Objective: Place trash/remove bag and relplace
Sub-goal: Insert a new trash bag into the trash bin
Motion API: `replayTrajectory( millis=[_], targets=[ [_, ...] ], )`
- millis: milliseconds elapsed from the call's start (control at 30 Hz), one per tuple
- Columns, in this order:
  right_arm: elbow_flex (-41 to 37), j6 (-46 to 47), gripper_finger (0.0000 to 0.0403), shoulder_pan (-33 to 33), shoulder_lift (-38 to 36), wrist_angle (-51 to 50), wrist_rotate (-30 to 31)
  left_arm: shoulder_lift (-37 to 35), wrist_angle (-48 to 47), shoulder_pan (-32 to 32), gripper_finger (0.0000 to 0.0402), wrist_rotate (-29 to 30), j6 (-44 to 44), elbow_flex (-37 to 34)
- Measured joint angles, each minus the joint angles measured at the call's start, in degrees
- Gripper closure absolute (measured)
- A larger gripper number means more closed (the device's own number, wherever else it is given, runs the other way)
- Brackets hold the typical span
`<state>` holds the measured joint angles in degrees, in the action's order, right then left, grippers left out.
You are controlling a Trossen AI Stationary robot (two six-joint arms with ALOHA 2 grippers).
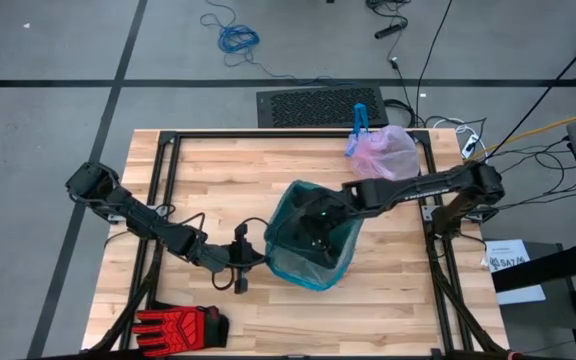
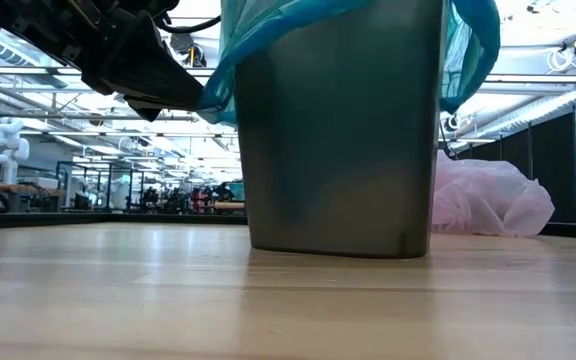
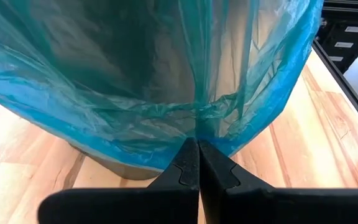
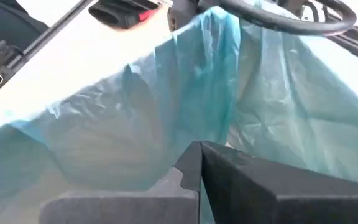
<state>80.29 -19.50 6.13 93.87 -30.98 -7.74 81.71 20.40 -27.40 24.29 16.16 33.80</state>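
A grey bin (image 2: 338, 150) stands mid-table with the translucent teal bag (image 1: 308, 240) lining it and draped over its rim. My left gripper (image 3: 197, 148) is at the bin's left side, shut on the bag's overhang. My right gripper (image 4: 199, 152) reaches over the bin's right rim into the opening and is shut there; it shows in the high view as the right gripper (image 1: 320, 215). The pale pink bag (image 1: 386, 152) with its blue tie lies on the table's far right part. No paper wads show. My left gripper pinches the lower edge of the bag's overhang (image 3: 199, 127) between its two shut fingers, coming level from the table's left. The film gathers into creases at the fingertips and is drawn outward from the bin wall. My right gripper is shut, inside the bin's mouth, slanting down from the table's right. Creases run up the film beyond the fingertips. Whether there is film between them, and if so one layer or several, I cannot tell.
A red-and-black glove (image 1: 180, 325) lies at the table's near left corner. Black frame rails (image 1: 158, 200) run along the table's left, far and right sides. Bare wood lies on the table's near side of the bin.
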Motion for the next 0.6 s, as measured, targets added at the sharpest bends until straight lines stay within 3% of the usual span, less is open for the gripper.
replayTrajectory(
  millis=[300,400,600],
  targets=[
    [-0.11,1.32,0.0403,-1.36,7.23,-1.15,-0.02,0.00,0.02,0.02,0.0402,-0.01,0.05,0.00],
    [-0.11,1.19,0.0403,-1.12,9.08,-1.13,-2.66,0.00,-0.02,0.02,0.0402,0.00,0.07,0.00],
    [-0.11,1.05,0.0403,-0.66,6.14,1.39,-4.38,0.00,-0.33,0.02,0.0402,0.00,0.11,0.00]
  ],
)
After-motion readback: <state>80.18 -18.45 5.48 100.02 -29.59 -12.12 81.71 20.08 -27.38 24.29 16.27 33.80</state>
